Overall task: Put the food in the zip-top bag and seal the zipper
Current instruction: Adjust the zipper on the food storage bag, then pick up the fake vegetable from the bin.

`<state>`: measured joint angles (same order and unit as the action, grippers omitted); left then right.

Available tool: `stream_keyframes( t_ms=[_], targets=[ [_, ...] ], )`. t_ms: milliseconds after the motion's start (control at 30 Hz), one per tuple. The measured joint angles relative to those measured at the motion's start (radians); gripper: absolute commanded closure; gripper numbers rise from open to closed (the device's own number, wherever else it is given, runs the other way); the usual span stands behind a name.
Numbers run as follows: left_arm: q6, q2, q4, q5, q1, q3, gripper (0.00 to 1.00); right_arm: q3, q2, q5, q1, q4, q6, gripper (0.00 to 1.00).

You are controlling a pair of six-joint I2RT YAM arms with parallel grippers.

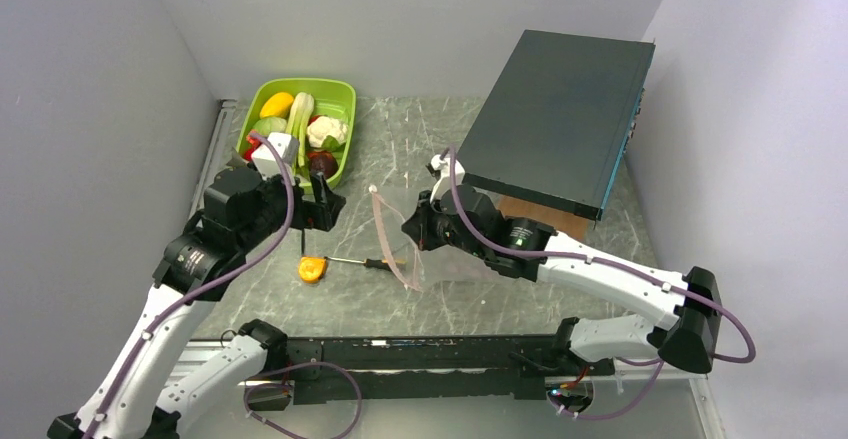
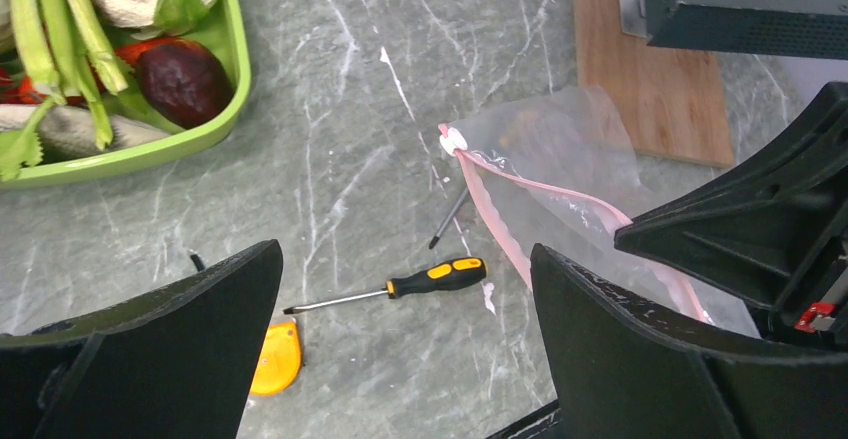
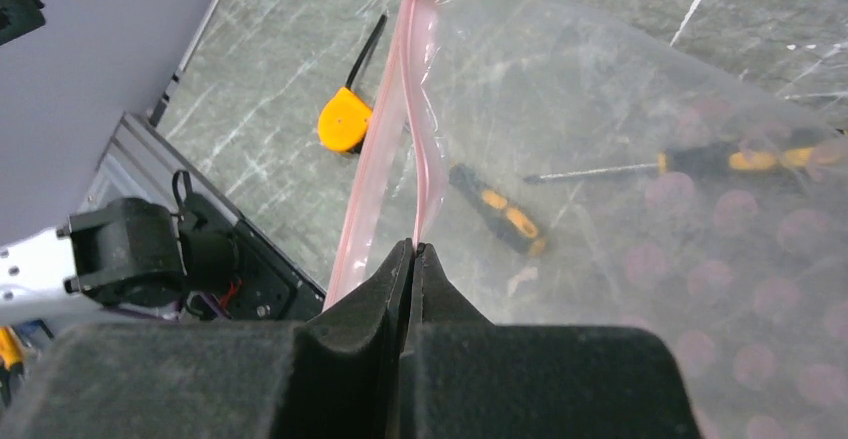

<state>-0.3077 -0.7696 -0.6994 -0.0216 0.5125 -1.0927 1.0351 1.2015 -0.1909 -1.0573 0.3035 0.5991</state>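
The food lies in the lime-green tray (image 1: 345, 94): white cauliflower (image 1: 325, 131), a light-green leafy head (image 1: 270, 126) and a dark purple-red round piece (image 1: 322, 162); the round piece (image 2: 183, 79) and a red chili (image 2: 150, 49) show in the left wrist view. The clear zip-top bag (image 1: 440, 254) is held up at mid-table, its mouth toward the left. My right gripper (image 3: 414, 247) is shut on one lip of the pink zipper (image 3: 425, 129); the other lip hangs apart from it. My left gripper (image 2: 405, 259) is open and empty, above the table between tray and bag.
A yellow-and-black screwdriver (image 2: 440, 277) and an orange tape measure (image 2: 275, 357) lie on the table below my left gripper. A second screwdriver (image 3: 740, 159) shows through the bag. A large black box (image 1: 560, 119) sits on a wooden board (image 1: 540, 214) at the back right.
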Motion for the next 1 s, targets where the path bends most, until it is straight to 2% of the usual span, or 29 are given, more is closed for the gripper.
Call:
stream_keyframes(
  t_ms=[233, 433, 667, 833, 1000],
  targets=[
    [0.001, -0.050, 0.067, 0.142, -0.141, 0.032, 0.00, 0.001, 0.015, -0.054, 0.001, -0.088, 0.063, 1.00],
    [-0.055, -0.164, 0.168, 0.197, -0.285, 0.040, 0.00, 0.084, 0.078, -0.153, 0.002, -0.050, 0.103, 1.00],
    [-0.084, -0.310, 0.284, 0.089, -0.370, 0.039, 0.00, 0.097, 0.085, -0.179, 0.003, -0.027, 0.100, 1.00],
    [-0.002, -0.426, 0.397, -0.053, -0.386, 0.035, 0.00, 0.097, 0.084, -0.194, 0.003, -0.010, 0.085, 1.00],
    [0.064, -0.605, 0.473, -0.100, -0.433, -0.020, 0.00, 0.061, 0.048, -0.193, 0.003, -0.019, 0.090, 1.00]
  ],
)
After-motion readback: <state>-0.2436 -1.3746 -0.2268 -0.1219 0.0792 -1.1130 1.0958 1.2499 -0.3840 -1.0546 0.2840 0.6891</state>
